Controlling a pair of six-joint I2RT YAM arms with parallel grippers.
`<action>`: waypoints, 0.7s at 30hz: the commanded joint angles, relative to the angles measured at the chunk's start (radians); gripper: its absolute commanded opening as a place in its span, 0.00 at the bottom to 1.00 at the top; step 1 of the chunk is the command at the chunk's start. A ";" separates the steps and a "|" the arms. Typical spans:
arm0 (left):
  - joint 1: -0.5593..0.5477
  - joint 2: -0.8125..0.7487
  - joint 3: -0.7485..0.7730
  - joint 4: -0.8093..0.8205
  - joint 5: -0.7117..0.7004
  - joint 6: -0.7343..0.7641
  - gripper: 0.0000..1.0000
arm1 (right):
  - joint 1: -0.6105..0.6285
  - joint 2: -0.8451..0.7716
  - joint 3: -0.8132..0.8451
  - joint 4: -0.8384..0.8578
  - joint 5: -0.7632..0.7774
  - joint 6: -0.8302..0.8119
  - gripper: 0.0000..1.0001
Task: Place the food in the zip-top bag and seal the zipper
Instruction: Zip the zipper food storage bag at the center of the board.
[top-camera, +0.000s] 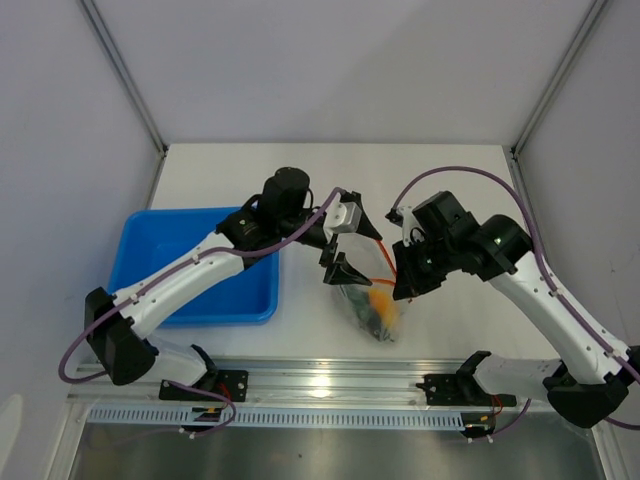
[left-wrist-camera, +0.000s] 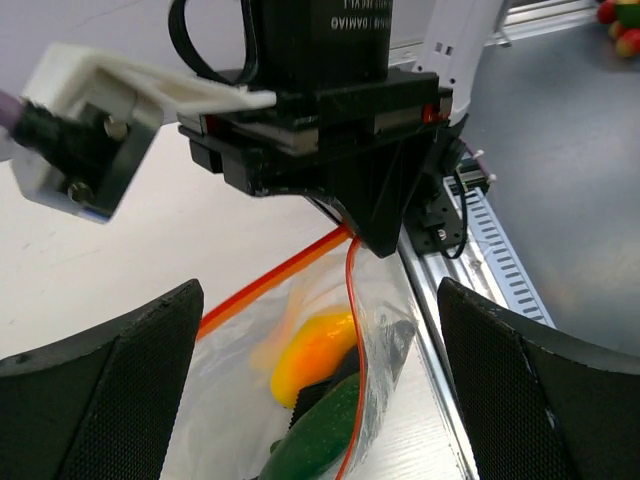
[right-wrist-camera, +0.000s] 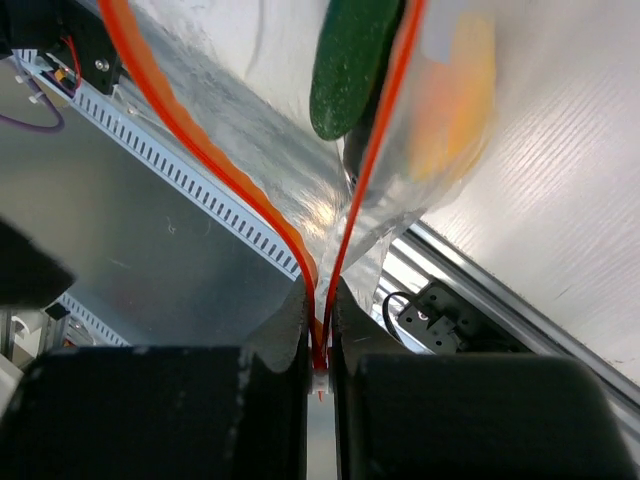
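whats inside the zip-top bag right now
A yellow-orange piece and a dark green piece show through the zip-top bag. Anything beneath them is covered, so more pieces cannot be ruled out.

- On the table (top-camera: 450, 180), left side: tray (top-camera: 220, 312), under the left arm.
- Right of the tray, mid-table: bag (top-camera: 365, 275), between left gripper (top-camera: 356, 250) and right gripper (top-camera: 404, 288).
- In the bag, toward its near end: food (top-camera: 381, 303) — pieces packed together.
- Along the bag's mouth: zipper (right-wrist-camera: 320, 335) — one end between the right gripper's fingers.
- Before the bag, along the table's near edge: rail (top-camera: 330, 380).
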 joint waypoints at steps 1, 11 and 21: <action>0.001 0.032 0.049 0.078 0.141 0.001 0.99 | 0.002 -0.042 0.006 0.002 0.013 0.019 0.00; -0.030 0.104 0.032 0.267 0.155 -0.077 0.99 | 0.004 -0.025 -0.011 0.074 -0.046 0.025 0.00; -0.053 0.144 0.005 0.220 0.184 -0.062 1.00 | 0.004 -0.022 0.010 0.108 -0.059 0.045 0.00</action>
